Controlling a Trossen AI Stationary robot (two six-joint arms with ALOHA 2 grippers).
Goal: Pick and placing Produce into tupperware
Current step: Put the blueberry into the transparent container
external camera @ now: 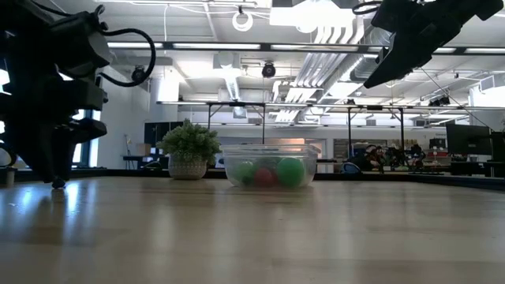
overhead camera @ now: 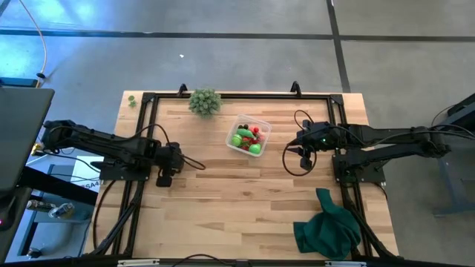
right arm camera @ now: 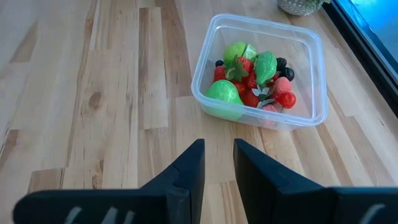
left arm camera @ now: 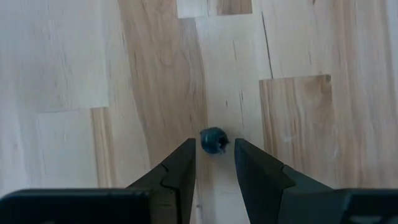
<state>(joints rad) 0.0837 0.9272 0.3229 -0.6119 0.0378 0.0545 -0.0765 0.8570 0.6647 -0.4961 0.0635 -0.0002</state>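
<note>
The left hand [left arm camera: 213, 163], fingers a little apart and holding nothing, sits over a dark berry [left arm camera: 213, 140] at the frame's middle. Next it should drop and pinch. The right hand [right arm camera: 219, 163], narrow and empty, waits by the tub [right arm camera: 311, 46].

Red/green produce [right arm camera: 252, 78], clear tupperware [right arm camera: 208, 50], dk-blue berry [left arm camera: 213, 140].

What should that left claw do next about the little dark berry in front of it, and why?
Probably ease the left gripper slightly forward and close on the dark berry. Its fingers are parted, and the berry lies on the table just past their tips, not yet between them. The tupperware already holds the other produce.
</note>
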